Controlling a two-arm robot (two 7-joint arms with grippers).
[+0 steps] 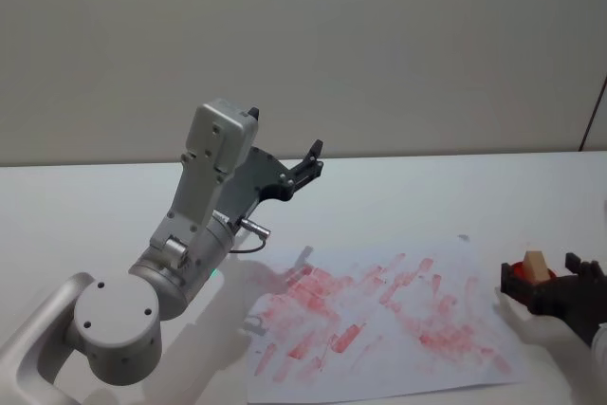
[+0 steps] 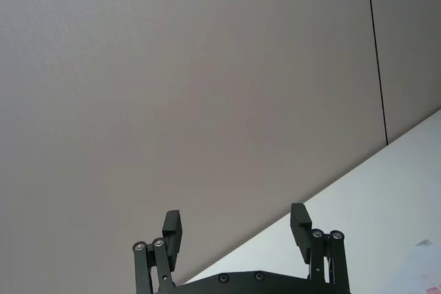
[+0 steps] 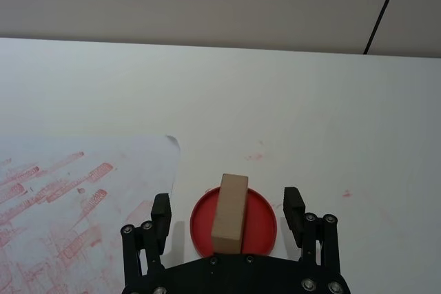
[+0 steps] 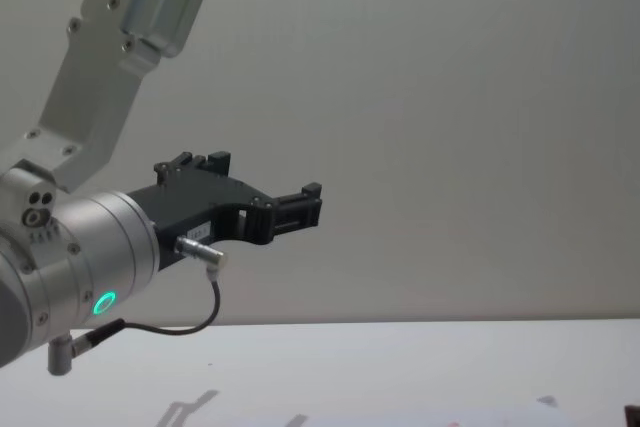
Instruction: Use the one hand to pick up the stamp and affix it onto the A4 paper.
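**Right jaws spread around the stamp on its red pad**

The right gripper point(image 3: 227, 200) sits low over the worktop point(image 1: 427, 196), its jaws spread, one on each side of the stamp point(image 3: 229, 213) with a gap showing on both sides. The stamp stands on a round red pad point(image 3: 260, 224) just off the right edge of the A4 paper point(image 1: 379, 320), which lies flat and smeared with red marks. The left gripper point(image 2: 235, 219) hangs raised above the worktop's left side, jaws apart, holding nothing.

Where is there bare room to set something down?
Free: white tabletop between the red-smeared white paper sheet and the far wall. Crowded: right edge, black right pincer straddling tan wooden stamp on a round red pad; left, the raised silver arm.
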